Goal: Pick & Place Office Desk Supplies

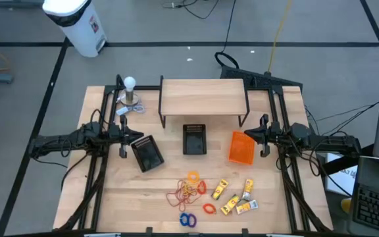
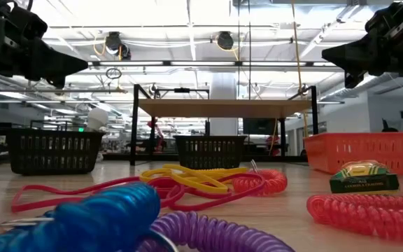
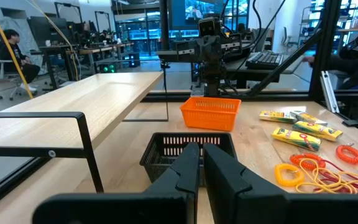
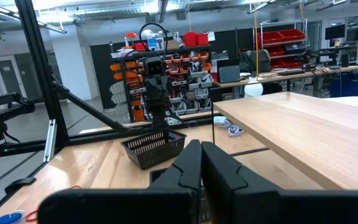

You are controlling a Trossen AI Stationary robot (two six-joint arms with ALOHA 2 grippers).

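While both arms hang raised at mid-table, the left gripper [image 1: 125, 136] and right gripper [image 1: 263, 136] show closed, empty fingers; the office desk supplies [image 1: 210, 194] lie scattered at six o'clock, roughly midway between them, with the yellow packets [image 1: 239, 197] nearer the right.

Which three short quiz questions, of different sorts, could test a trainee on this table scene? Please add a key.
1. True or false: the left gripper holds a rubber band.
2. Which bin lies nearest the right gripper? A) the orange bin B) the tilted black bin C) the middle black bin
3. Fill in: the yellow packets lie on the table's ____ side, as seen from above.

Key: 1 false, both grippers are shut and empty. 2 A. 3 right.
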